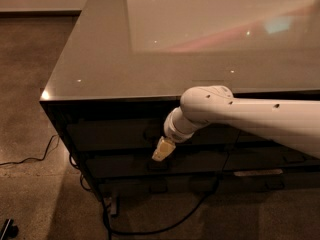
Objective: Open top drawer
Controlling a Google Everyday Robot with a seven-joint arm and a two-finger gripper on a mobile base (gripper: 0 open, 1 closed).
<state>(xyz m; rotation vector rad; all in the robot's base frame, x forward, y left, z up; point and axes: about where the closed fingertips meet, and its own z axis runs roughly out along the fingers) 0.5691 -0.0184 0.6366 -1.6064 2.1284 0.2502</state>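
The top drawer [112, 134] shows as a dark brown front panel directly under the countertop. It spreads out mostly to the left of the gripper [160, 154] and slightly above it. Its front looks level with the panels around it, with none of its inside showing. The cream-coloured gripper hangs pointing down and to the left, right in front of the lower edge of that panel. Contact with the panel cannot be made out, but the gripper is still wide open and closing. The white arm [250, 116] runs up and to the right from the gripper, crossing the right part of the drawer row. Below the gripper lies a second drawer front [125, 166], equally dark. Above the gripper, the glossy grey slab [100, 59] caps the cabinet and mirrors pale light. Further below, a black cable [165, 225] loops across the speckled floor [30, 84].
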